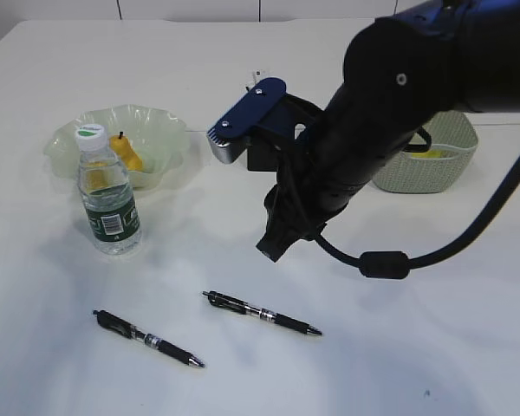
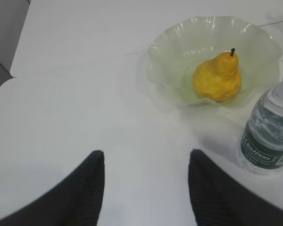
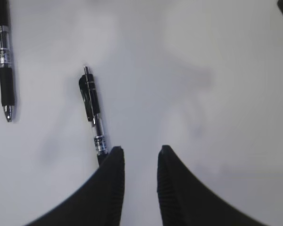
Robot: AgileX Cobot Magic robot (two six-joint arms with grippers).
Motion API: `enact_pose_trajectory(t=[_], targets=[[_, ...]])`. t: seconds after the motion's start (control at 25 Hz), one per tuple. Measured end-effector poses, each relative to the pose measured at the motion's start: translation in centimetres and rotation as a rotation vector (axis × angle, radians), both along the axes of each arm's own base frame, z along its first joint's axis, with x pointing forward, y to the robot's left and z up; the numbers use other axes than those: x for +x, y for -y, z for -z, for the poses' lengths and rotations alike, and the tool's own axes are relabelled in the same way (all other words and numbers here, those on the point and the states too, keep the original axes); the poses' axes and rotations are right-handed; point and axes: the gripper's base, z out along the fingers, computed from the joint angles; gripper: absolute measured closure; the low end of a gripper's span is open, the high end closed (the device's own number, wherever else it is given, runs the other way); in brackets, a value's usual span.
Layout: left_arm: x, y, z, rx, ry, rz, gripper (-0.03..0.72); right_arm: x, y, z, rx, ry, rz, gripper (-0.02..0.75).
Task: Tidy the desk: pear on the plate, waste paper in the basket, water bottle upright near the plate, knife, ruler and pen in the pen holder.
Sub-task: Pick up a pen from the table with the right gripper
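Observation:
The pear (image 1: 128, 154) (image 2: 218, 77) sits in the pale green ruffled plate (image 1: 160, 121) (image 2: 170, 42). Just in front of the plate the water bottle (image 1: 108, 199) (image 2: 269, 136) stands upright. Two black pens lie on the desk (image 1: 399, 364): one (image 1: 262, 313) (image 3: 92, 110) in the middle, the other (image 1: 147, 339) (image 3: 4, 61) to its left. My right gripper (image 1: 276, 247) (image 3: 140, 151) points down above the middle pen, open by a narrow gap, with nothing between its fingers. My left gripper (image 2: 146, 153) is open over bare desk near the plate. Knife, ruler and waste paper are out of view; the pen holder is mostly hidden behind my right gripper.
The sage green basket (image 1: 416, 178) stands at the back right, half hidden behind my right arm, with something yellow inside. A black cable loops down from that arm over the desk (image 1: 383, 263).

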Motion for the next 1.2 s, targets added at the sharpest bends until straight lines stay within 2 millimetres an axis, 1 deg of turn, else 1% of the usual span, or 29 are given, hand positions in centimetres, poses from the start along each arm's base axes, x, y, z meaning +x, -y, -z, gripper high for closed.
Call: enact_pose_trajectory(t=[0.08,0.24,0.44,0.56,0.8,1.04,1.2], targets=[[0.0,0.0,0.0,0.0,0.0,0.0,0.286,0.2,-0.2,-0.1,-0.019,-0.034,-0.006,0.554],[0.0,0.0,0.0,0.0,0.0,0.0,0.286,0.8,-0.9,0.3,-0.083,-0.097,-0.088,0.554],[0.0,0.0,0.0,0.0,0.0,0.0,0.286,1.7,-1.7,1.5,-0.115,-0.107,-0.181,0.554],[0.0,0.0,0.0,0.0,0.0,0.0,0.286,1.7,-2.2,2.2,-0.107,-0.127,-0.249,0.554],[0.0,0.0,0.0,0.0,0.0,0.0,0.286,1.6,-3.0,3.5,-0.051,-0.19,-0.266,0.554],[0.0,0.0,0.0,0.0,-0.002,0.0,0.286,2.0,-3.4,4.7,-0.062,-0.176,-0.335,0.554],[0.0,0.0,0.0,0.002,-0.002,0.0,0.286,2.4,-3.7,5.9,-0.076,-0.192,-0.349,0.554]])
